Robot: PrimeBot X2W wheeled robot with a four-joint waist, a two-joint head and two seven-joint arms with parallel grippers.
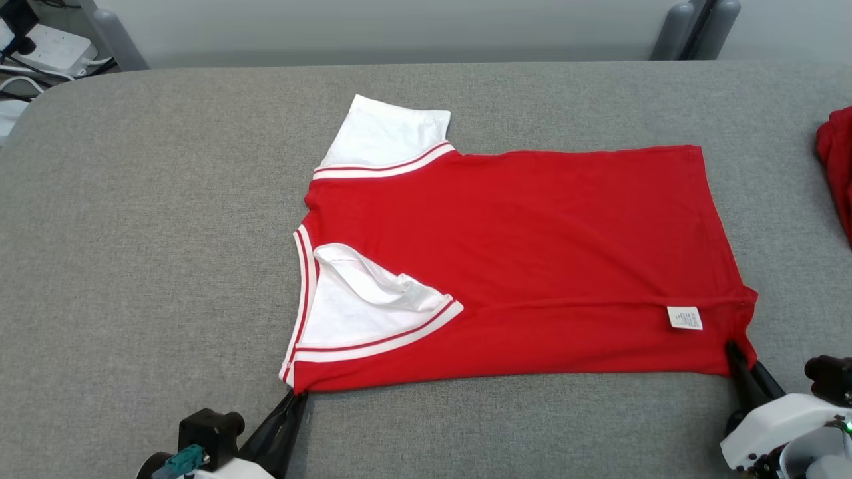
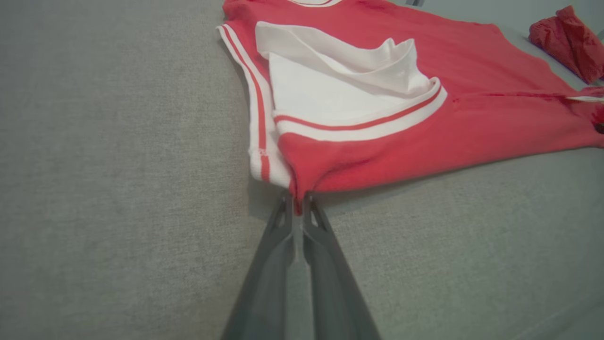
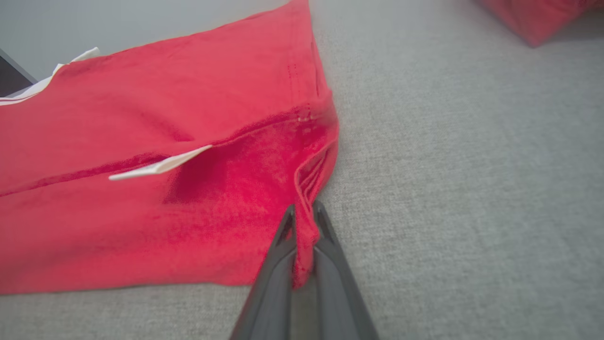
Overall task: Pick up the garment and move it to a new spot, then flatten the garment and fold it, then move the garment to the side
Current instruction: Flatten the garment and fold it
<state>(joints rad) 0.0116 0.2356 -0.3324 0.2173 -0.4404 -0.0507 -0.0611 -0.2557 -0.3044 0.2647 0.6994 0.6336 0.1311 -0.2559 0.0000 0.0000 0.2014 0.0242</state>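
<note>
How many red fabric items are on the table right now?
2. The red and white shirt lies spread on the grey table, near corners pinched by the left gripper and right gripper. Another red cloth sits at the head view's right edge, partly out of frame.

long dark tapered fingers (image 2: 266, 269), white wrist shells (image 1: 772, 426), teal connector (image 1: 178, 460).

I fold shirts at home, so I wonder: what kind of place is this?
Probably a robot lab: a grey cloth-covered table, a power strip beyond it, and the left gripper pinching the red shirt.
</note>
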